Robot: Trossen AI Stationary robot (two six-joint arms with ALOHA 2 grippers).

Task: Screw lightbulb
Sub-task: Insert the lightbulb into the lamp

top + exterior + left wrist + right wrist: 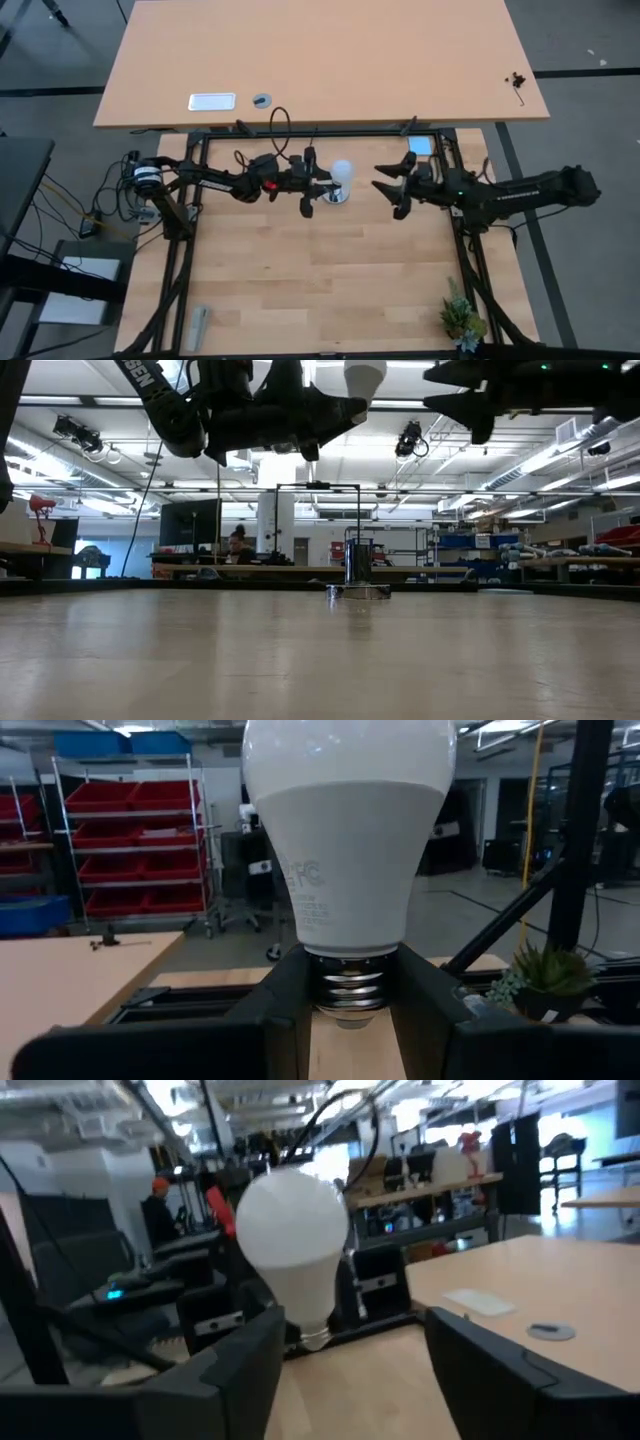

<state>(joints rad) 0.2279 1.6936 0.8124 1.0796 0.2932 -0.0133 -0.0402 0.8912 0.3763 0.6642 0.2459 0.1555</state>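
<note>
Lightbulb: the white frosted pear-shaped lightbulb point(345, 840) with a silver-grey threaded screw base is held up in the air above the wooden table point(320, 280), glass end up, over the back middle of the slatted top.
Left gripper: the dark two-finger left gripper point(345, 1010) is clamped on the lightbulb's screw base, one finger on each side of the threads.
Socket: a round silvery socket base point(358, 591) sits on the table directly under the lightbulb, apart from it; in the high view it shows just below the bulb.
Right gripper: the dark right gripper point(350, 1370) hangs in the air near the lightbulb, on its right side, fingers spread apart and holding nothing, not touching the bulb.
Plant: a small green potted plant point(460, 320) stands at the table's front right corner.
Second table: a light wooden desk point(320, 60) lies beyond the frame, with a white rectangular plate point(211, 101) on it.
</note>
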